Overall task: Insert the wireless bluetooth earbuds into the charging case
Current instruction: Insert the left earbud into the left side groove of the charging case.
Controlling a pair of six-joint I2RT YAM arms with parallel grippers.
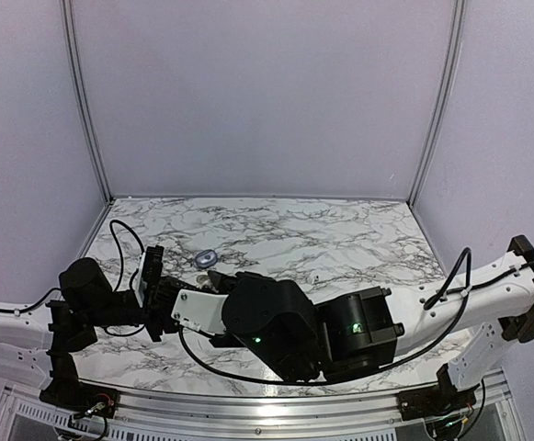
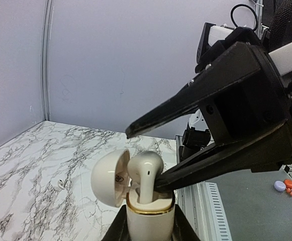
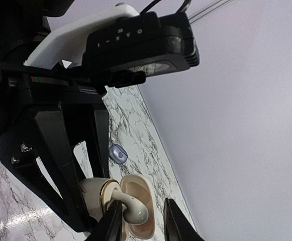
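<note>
In the left wrist view, the left gripper (image 2: 151,230) showed only the tips of its two fingers at the bottom edge. They were clamped against the sides of the charging case (image 2: 150,221), whose cream body with a gold rim was cut off below. Its lid (image 2: 108,178) was swung back to the left, and one white earbud (image 2: 146,168) sat stem-down in the case, its well hidden. The right gripper (image 2: 143,158) reached in from the right with its jaws partly open, the lower finger touching the bud's stem and the upper one well above it. A tiny pale speck (image 2: 60,184) on the marble table (image 2: 30,165) was too small to identify. In the right wrist view, the bud lay between the parted fingers, close to one and clear of the other, with a small lavender oval (image 3: 117,153) on the table beyond. From above, the arms' black bulk hid case and bud, and only the lavender oval was plain, near both grippers.
</note>
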